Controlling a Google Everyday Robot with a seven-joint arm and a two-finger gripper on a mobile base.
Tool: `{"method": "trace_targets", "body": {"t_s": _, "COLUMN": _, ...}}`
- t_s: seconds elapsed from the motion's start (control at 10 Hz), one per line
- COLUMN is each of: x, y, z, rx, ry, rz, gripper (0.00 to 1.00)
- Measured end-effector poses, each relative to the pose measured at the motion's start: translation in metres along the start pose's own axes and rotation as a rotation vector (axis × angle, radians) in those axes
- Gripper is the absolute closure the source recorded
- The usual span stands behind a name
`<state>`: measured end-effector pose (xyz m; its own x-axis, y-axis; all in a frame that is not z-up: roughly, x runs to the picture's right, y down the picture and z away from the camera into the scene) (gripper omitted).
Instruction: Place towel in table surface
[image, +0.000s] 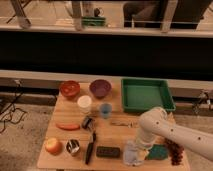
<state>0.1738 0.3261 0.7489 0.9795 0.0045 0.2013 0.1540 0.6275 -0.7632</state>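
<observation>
Near the front right edge of the bench (61, 113), is that pale crumpled thing the towel (131, 156)? (asks tinkerer_a)

Yep, that's it. It's bunched up on the wood, between the flat black block (108, 151) and the teal pad (157, 152). (says tinkerer_b)

And the end effector (136, 148)? (tinkerer_a)

It's pointing straight down, right on top of the towel. The white arm (172, 132) comes in from the right and bends down into it. Honestly can't tell how wide it's spread or whether it's got hold of the cloth, since it all blends together at that spot. (tinkerer_b)

What else is on there? (tinkerer_a)

There's a green tray (147, 94) at the back right. The orange bowl (70, 89) and purple bowl (100, 88) sit side by side at the back left. In front of them are a white cup (84, 103) and a blue cup (105, 110). A carrot (67, 126) lies on the left, with an apple (53, 146) and a metal cup (73, 146) at the front left. Grapes (175, 151) are at the far right corner, just beside the teal pad. (tinkerer_b)
</observation>
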Motion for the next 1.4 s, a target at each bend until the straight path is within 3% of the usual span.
{"method": "trace_targets", "body": {"t_s": 0.3, "x": 0.000, "y": 0.000, "z": 0.001, "rx": -0.002, "ry": -0.005, "rz": -0.001, "gripper": 0.67}}
{"method": "trace_targets", "body": {"t_s": 0.6, "x": -0.004, "y": 0.002, "z": 0.000, "rx": -0.003, "ry": -0.012, "rz": -0.009, "gripper": 0.92}}
{"method": "trace_targets", "body": {"t_s": 0.7, "x": -0.008, "y": 0.003, "z": -0.003, "rx": -0.001, "ry": -0.009, "rz": -0.022, "gripper": 0.95}}
{"method": "trace_targets", "body": {"t_s": 1.2, "x": -0.021, "y": 0.003, "z": -0.022, "rx": 0.032, "ry": -0.004, "rz": -0.065, "gripper": 0.95}}
{"method": "trace_targets", "body": {"t_s": 1.4, "x": -0.019, "y": -0.001, "z": -0.038, "rx": 0.067, "ry": -0.008, "rz": -0.066, "gripper": 0.95}}
